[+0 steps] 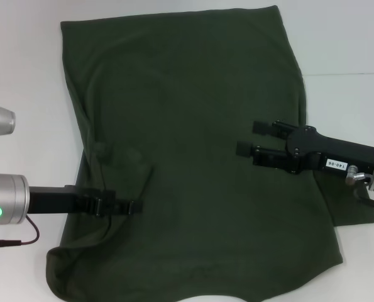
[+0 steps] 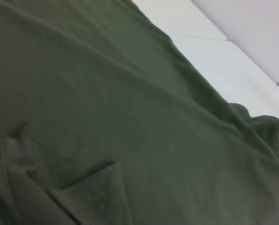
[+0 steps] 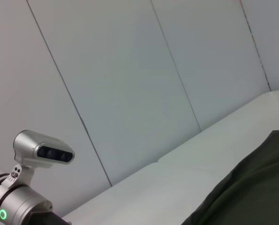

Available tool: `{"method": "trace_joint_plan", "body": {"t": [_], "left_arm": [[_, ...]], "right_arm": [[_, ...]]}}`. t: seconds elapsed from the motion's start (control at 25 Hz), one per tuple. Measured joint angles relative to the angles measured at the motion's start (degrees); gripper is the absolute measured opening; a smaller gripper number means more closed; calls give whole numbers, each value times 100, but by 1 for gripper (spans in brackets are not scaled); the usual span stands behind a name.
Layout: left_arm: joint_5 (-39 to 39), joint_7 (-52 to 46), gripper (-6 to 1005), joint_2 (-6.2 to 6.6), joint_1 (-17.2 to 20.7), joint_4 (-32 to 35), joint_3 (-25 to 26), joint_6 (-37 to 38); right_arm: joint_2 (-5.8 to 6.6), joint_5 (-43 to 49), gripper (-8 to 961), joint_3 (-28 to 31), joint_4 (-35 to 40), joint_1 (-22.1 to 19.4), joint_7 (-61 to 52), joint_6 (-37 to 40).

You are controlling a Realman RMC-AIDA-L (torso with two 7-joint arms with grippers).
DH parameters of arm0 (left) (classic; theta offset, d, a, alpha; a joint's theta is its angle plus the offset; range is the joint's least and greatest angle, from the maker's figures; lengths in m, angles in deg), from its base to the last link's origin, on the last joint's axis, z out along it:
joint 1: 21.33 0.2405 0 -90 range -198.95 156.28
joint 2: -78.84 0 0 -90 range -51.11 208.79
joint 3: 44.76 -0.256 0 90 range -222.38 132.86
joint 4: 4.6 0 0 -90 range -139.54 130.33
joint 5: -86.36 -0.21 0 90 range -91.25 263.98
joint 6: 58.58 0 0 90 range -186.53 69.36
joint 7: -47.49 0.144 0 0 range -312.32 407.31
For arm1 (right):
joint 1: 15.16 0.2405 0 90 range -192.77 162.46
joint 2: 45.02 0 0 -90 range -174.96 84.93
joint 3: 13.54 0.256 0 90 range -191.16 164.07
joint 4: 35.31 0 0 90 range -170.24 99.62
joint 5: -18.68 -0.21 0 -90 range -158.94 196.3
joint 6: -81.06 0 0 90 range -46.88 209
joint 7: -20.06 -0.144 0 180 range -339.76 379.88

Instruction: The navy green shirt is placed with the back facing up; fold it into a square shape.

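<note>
lying spread on the white table [image 1: 23,56], the navy green shirt [image 1: 187,145] fills most of the head view, plain side up, no lettering showing; its near hem runs off the lower edge of that view, so the bottom outline is cut off; a soft ridge of fabric rises at the near left corner, and shallow creases sit left of centre; sleeves cannot be made out as separate shapes.

left gripper [image 1: 136,206]: low over the shirt's left side, pointing inward, fingertips spread apart and at the cloth; whether fabric is pinched between them cannot be told, since black fingers merge with the dark cloth; its own wrist view shows only rumpled cloth with a folded flap, no fingers.

right gripper [image 1: 249,137]: over the shirt's right half, pointing inward, its two fingers spread apart with bare cloth between them, holding nothing; whether the tips touch the fabric is unclear; its wrist view looks away at the wall panels [image 3: 130,84], a strip of table, a corner of shirt and the left arm's camera housing [image 3: 43,150].
</note>
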State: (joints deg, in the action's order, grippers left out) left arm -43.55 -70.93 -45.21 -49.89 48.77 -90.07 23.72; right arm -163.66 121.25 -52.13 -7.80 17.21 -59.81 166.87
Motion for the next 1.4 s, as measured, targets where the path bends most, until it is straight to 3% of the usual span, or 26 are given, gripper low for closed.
{"method": "trace_joint_plan", "body": {"t": [0.6, 1.4], "left_arm": [[-64, -137, 884, 3, 85, -13, 153, -172], [-33, -128, 881, -17, -2, -157, -219, 97]], "right_arm": [[0, 35, 917, -1, 0, -2, -3, 21], [0, 28, 916, -4, 0, -3, -10, 37]]}}
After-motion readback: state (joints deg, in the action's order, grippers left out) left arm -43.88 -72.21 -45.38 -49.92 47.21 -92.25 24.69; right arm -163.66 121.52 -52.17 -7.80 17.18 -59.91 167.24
